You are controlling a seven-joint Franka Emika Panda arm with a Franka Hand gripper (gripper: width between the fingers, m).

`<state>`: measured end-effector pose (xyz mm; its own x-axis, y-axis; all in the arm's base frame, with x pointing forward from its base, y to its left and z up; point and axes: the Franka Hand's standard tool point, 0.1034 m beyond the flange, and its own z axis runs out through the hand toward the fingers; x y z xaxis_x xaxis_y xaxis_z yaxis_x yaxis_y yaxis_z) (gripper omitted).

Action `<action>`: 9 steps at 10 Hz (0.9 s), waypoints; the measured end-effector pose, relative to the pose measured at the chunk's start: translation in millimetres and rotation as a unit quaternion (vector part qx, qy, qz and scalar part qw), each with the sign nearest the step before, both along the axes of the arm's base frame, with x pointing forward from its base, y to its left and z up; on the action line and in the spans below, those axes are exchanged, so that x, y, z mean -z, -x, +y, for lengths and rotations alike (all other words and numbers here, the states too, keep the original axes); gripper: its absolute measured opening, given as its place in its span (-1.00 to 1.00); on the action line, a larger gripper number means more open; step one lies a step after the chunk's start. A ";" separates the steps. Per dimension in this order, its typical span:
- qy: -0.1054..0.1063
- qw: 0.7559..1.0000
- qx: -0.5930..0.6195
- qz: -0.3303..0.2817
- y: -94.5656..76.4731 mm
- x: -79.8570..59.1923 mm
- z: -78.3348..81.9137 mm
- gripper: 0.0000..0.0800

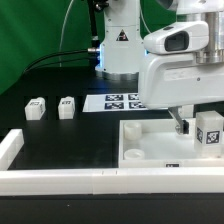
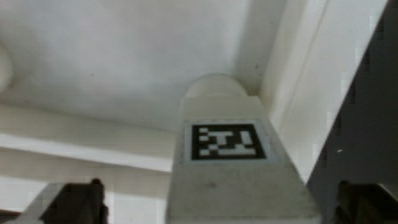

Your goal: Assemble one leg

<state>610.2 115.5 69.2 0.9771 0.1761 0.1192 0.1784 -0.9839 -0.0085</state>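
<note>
A white leg with a black-and-white marker tag stands upright at the right side of the large white tray. My gripper hangs over it, with one dark finger showing beside the leg. In the wrist view the leg rises between my two fingers, with a gap on each side, so the gripper is open. The tray's white floor and rim lie behind it. Two more legs lie on the black table at the exterior view's left.
The marker board lies behind the tray, near the robot's base. A low white wall runs along the front edge and turns up at the exterior view's left.
</note>
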 end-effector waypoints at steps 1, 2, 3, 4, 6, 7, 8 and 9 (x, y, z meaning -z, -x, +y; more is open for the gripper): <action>0.000 1.000 0.000 0.000 0.1 0.1 -0.2 0.62; 0.000 1.000 0.001 0.000 0.1 0.1 -0.3 0.37; 0.000 1.000 0.001 0.000 0.1 0.2 -0.4 0.03; 0.000 1.000 0.001 0.000 0.2 0.2 -0.4 0.03; -0.001 1.000 0.011 0.001 0.3 0.3 -0.3 -0.27; -0.003 1.000 0.023 0.001 0.3 0.3 -0.3 -0.27; -0.002 1.000 0.022 0.001 0.3 0.3 -0.4 -0.27; -0.013 0.998 0.066 0.000 -0.2 0.3 -0.6 -0.27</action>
<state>610.4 114.8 68.9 0.9916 0.0427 0.1221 0.0472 -0.9983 -0.0341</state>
